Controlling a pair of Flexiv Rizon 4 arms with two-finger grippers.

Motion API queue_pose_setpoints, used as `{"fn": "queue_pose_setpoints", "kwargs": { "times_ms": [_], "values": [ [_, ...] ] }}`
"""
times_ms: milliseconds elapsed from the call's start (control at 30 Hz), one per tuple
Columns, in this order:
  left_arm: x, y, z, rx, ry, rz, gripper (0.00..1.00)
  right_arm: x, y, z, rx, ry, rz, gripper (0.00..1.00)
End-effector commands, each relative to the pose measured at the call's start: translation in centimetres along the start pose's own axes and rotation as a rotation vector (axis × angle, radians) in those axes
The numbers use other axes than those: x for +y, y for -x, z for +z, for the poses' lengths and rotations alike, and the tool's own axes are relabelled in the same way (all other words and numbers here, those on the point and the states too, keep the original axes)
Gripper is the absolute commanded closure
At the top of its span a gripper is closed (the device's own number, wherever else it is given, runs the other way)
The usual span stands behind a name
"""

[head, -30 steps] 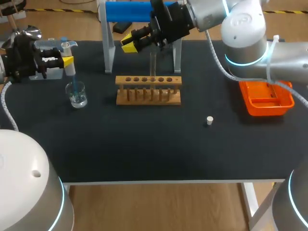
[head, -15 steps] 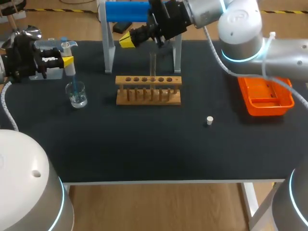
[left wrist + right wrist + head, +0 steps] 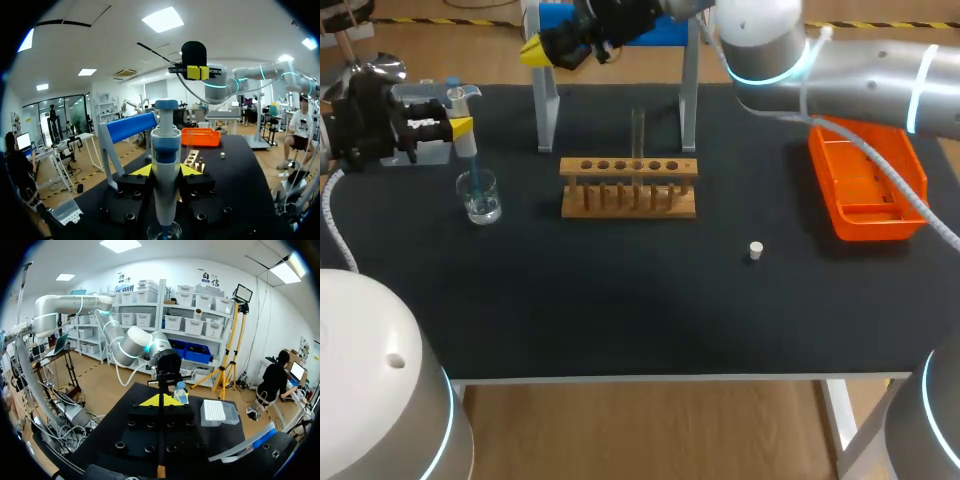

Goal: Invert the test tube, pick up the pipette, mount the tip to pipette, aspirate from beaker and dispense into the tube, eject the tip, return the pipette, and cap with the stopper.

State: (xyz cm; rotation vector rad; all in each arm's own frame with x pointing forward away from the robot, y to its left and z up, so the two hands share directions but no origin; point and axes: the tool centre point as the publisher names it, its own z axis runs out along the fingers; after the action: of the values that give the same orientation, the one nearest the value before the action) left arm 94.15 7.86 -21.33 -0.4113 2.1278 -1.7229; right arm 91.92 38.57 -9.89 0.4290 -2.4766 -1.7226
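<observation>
My left gripper is shut on the blue-and-white pipette and holds it upright over the glass beaker; the blue tip dips into it. In the left wrist view the pipette stands between the yellow fingers, with the beaker below. A clear test tube stands upright in the wooden rack. The white stopper lies on the mat to the right of the rack. My right gripper is shut and empty, high over the table's far edge; its tips meet.
A blue-barred pipette stand on white legs straddles the area behind the rack. An orange tray sits at the right. A white tip box shows in the right wrist view, beside my left arm.
My right arm has swung left and farther back, away from the test tube, and its fingers have closed. The left arm, pipette and beaker have not moved.
</observation>
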Motion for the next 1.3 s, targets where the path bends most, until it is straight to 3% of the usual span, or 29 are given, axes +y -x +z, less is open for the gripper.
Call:
{"fn": "queue_pose_setpoints", "kwargs": {
  "times_ms": [33,133,333,733,1300],
  "values": [
    [0.0,0.0,-0.1,0.002,-0.001,0.001,1.00,0.4,2.3,2.1,0.067,0.026,-0.008,1.00],
    [0.0,0.0,-0.1,0.002,-0.001,0.001,1.00,0.9,1.8,3.4,0.073,0.043,-0.002,1.00],
    [0.0,0.0,-0.1,0.002,-0.001,0.001,1.00,1.1,3.1,5.3,0.070,0.073,0.060,1.00],
    [0.0,0.0,-0.1,0.002,-0.001,0.001,1.00,1.7,3.7,7.8,0.070,0.087,0.085,1.00],
    [0.0,0.0,-0.1,0.002,-0.001,0.001,1.00,1.2,4.6,9.6,0.062,0.037,0.042,1.00]
  ]
}}
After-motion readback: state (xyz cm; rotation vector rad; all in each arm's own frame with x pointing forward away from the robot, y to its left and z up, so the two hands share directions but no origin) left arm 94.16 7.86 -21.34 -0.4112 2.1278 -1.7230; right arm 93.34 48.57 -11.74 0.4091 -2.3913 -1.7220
